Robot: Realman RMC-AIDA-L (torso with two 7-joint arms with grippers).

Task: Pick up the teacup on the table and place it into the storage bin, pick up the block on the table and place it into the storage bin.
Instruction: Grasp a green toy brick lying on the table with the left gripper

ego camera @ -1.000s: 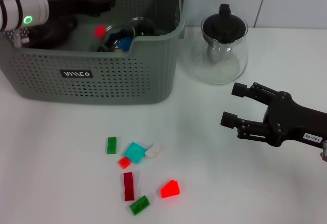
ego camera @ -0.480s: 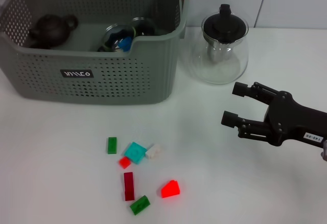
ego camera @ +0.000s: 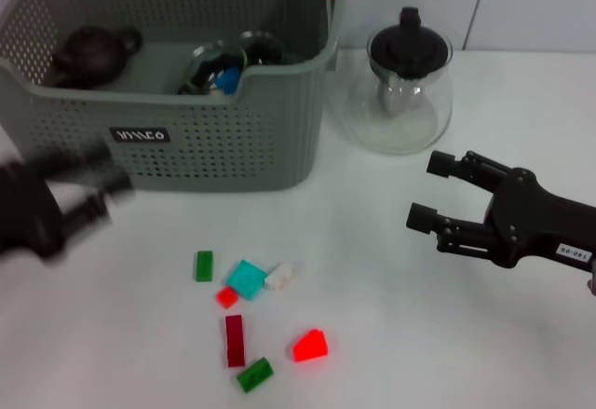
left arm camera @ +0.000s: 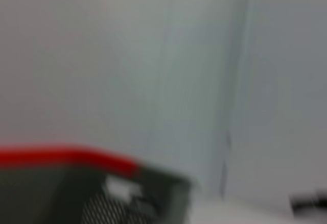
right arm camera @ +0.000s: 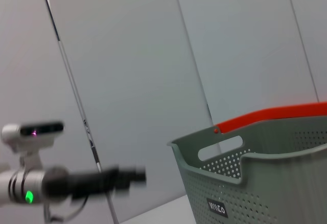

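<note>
The left gripper (ego camera: 98,190) hangs high over the white table (ego camera: 391,353), just in front of the storage bin (ego camera: 223,143) near the bin's left end. It is motion-blurred, with two dark fingers reaching toward the bin's front wall; they look parted with nothing between them, though the blur makes this unsure. The right gripper (ego camera: 433,190) hovers above the table, in front of the glass teapot (ego camera: 402,88) and to its right. Its two black fingers point left, spread wide and empty.

The grey-green perforated storage bin sits at the back left of the table. Inside it lie a dark brown clay teapot (ego camera: 88,53) at the left end, and near the middle a glass teacup (ego camera: 216,66) with something blue beside it.

On the table in front of the bin lies a loose cluster of blocks: a green block (ego camera: 204,265), a cyan block (ego camera: 247,279), a white block (ego camera: 279,276), a small red block (ego camera: 227,296), a dark red bar (ego camera: 234,339), another green brick (ego camera: 253,374) and a bright red wedge (ego camera: 310,345).
</note>
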